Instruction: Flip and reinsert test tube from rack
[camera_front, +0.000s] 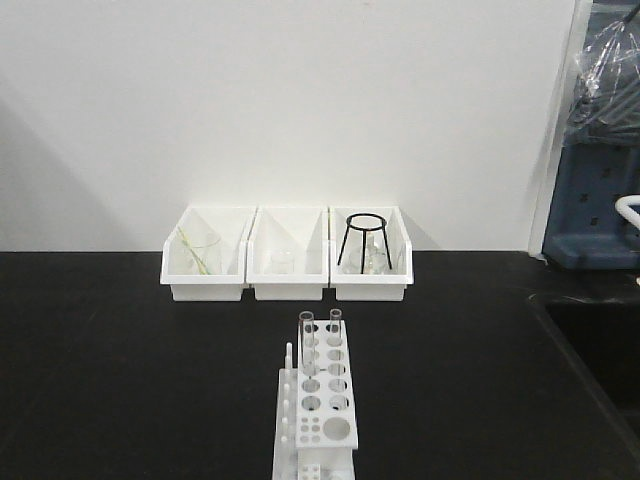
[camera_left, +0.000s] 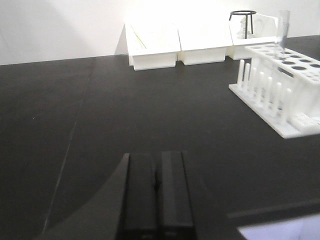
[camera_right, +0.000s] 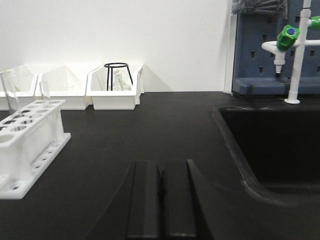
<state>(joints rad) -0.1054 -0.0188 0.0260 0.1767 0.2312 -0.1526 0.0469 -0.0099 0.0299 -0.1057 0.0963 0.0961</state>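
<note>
— Whereabouts of the rack?
— Lower centre of the front view, on the black table, pegs along its left side. Right edge of the left wrist view, lower left of the right wrist view.
— Anything in it?
— Two clear tubes, upright in the holes: left tube, right tube.
— And the left gripper?
— Bottom centre of its own view, fingers pressed together, nothing between them, well apart from the rack.
— The right gripper?
— Likewise pinched closed and empty.
— Behind?
— Three white bins against the wall, a black tripod in the rightmost. A sink on the right.
</note>
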